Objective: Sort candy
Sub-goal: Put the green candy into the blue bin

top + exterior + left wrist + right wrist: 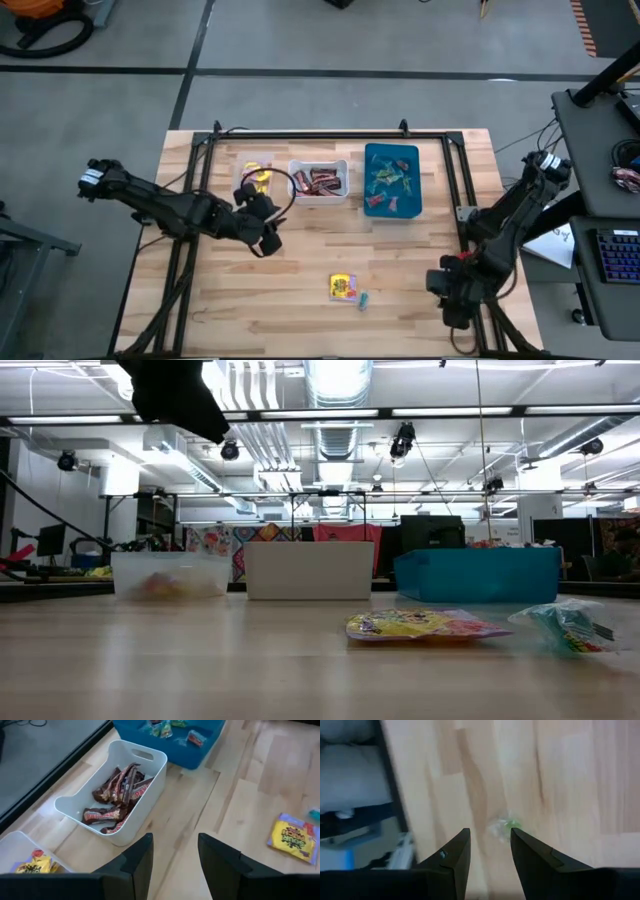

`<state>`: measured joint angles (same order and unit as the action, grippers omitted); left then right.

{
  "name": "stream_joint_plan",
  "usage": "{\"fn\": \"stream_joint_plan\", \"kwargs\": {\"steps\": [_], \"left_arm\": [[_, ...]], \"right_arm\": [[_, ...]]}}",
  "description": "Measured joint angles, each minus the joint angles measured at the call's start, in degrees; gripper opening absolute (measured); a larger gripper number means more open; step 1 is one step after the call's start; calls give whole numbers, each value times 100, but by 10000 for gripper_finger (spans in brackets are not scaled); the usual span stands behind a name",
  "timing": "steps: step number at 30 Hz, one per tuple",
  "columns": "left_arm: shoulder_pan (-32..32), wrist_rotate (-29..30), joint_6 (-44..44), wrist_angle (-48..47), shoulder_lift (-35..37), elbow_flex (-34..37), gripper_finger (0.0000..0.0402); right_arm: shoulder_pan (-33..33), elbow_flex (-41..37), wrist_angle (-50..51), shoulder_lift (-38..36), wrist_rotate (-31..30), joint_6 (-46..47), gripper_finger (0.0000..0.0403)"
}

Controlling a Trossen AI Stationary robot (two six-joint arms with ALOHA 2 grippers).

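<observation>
**High view: a few sweets left on the table, bins far from full**

High view is showing us most of the candy already binned: yellow packets in the clear bin [253, 178], brown bars in the white bin [318, 180], small pieces in the blue bin [392, 180]. We are still seeing a yellow packet [343, 287] lying loose on the table [300, 300], with a teal piece [363, 299] just beside it.

Our left gripper [268, 240] is hovering near the clear and white bins, its fingers [137, 865] standing apart and holding nothing. Our right gripper [452, 308] is sitting at the table's right edge, well apart from the loose pair; its fingers [452, 857] are also parted and empty, and the right wrist view is showing a small green-tinged wrapped piece [504, 826] on the wood ahead of them.

We are judging the yellow packet as light, flat and crinkly, likely slippery on the wood; pinching across its short sides should be holding best. The small pieces are looking tiny and soft-wrapped, so we are expecting them to skid unless the fingers are closing squarely over the middle.
</observation>
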<state>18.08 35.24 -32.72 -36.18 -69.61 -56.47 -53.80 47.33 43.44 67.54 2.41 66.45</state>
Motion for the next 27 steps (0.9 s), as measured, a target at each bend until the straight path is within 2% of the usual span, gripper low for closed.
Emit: {"fn": "stream_joint_plan", "kwargs": {"steps": [6,13,17,21,27], "left_arm": [[-6,29,-62,-3,-137,0,140],[-6,29,-62,-1,-283,0,140],[-6,26,-84,8,-375,0,140],[-6,26,-84,10,-484,0,140],[-6,24,-84,14,-548,0,139]], "right_arm": [[-196,144,69,838,66,-260,132],[-426,792,1099,1645,53,-752,132],[-459,981,1300,2077,-6,-858,134],[-459,1019,1308,2383,13,-787,156],[-459,994,1266,2529,231,-711,214]]}}
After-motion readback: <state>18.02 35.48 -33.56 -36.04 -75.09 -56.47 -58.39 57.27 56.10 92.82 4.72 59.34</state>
